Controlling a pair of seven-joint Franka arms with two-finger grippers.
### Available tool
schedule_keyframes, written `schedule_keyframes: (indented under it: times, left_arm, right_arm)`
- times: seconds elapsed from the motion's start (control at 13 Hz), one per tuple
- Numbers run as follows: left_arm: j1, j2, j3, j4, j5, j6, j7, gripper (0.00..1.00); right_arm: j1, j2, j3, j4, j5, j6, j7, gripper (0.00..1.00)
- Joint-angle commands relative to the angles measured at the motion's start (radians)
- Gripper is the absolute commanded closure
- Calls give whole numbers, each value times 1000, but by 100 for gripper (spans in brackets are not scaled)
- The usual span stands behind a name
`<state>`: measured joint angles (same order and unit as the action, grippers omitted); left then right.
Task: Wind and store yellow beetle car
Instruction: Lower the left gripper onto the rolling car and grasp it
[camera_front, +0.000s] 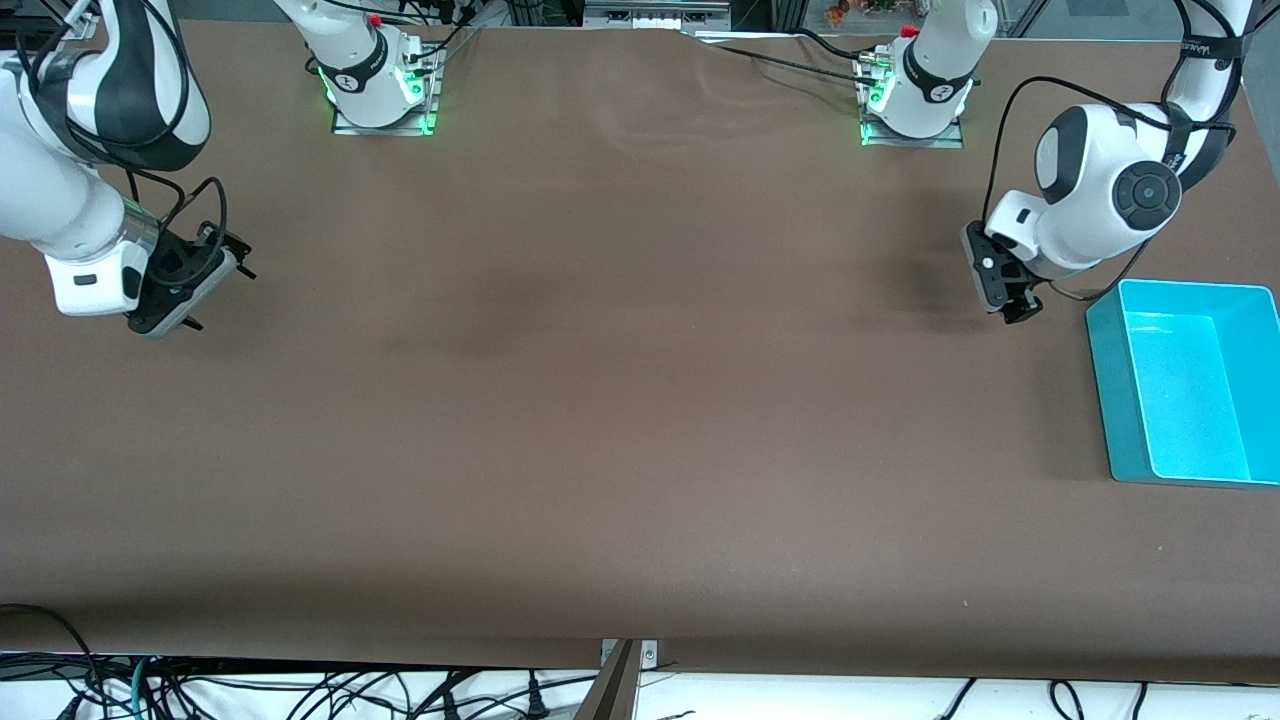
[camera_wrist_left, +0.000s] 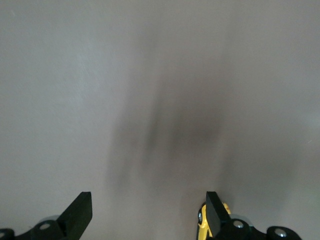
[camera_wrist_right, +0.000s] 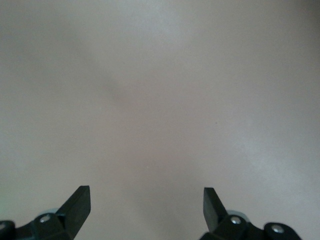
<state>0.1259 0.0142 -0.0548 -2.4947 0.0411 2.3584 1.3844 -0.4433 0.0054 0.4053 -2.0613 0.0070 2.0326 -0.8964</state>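
The brown worktop (camera_front: 620, 400) is almost bare in the front view; the only container on it is a teal bin (camera_front: 1105, 390) at the left arm's end, and it looks empty.

The left hand (camera_front: 1008, 285) hangs over the worktop just beside this bin, on the side toward the middle; its two fingers stand wide apart and hold nothing. In the left wrist view a small piece of bright yellow with a dark round part shows at the edge of one finger (camera_wrist_left: 216, 214), mostly hidden by it; I judge this to be the yellow beetle car (camera_wrist_left: 202, 226), lying on the worktop under the left hand. In the front view the car cannot be seen, because the hand covers that place. Whether the finger touches the car I cannot tell.

The right hand (camera_front: 185, 285) waits over the worktop at the right arm's end, well apart from the bin; its fingers are also spread wide and empty, and its wrist view shows only bare surface.

So the task seems to be at its very beginning; the car is not yet grasped, not wound and not stored. The next move calls for the left hand to centre itself over the tiny car, so that the car comes between the fingers and not under one of them; then to descend and close gently, because such a small rounded body can slip or roll away on its wheels.
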Motion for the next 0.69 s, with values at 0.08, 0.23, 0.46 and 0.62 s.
schedule_keyframes:
  times: [0.08, 0.23, 0.46, 0.62]
  left_arm:
    - [81, -39, -7, -173, 20, 201, 114, 0]
    - [109, -39, -7, -234, 20, 283, 174, 0]
    - [152, -37, -2, -266, 20, 300, 234, 0]
    - [211, -33, -2, -274, 20, 301, 301, 0]
  right_arm:
    - [-9, -61, 4, -7, 76, -26, 137, 0]
    - [-8, -88, 4, -5, 91, -64, 258, 0]
    - [11, -134, 1, 29, 91, -94, 541, 0]
    - [40, -147, -16, 102, 87, -167, 666, 0]
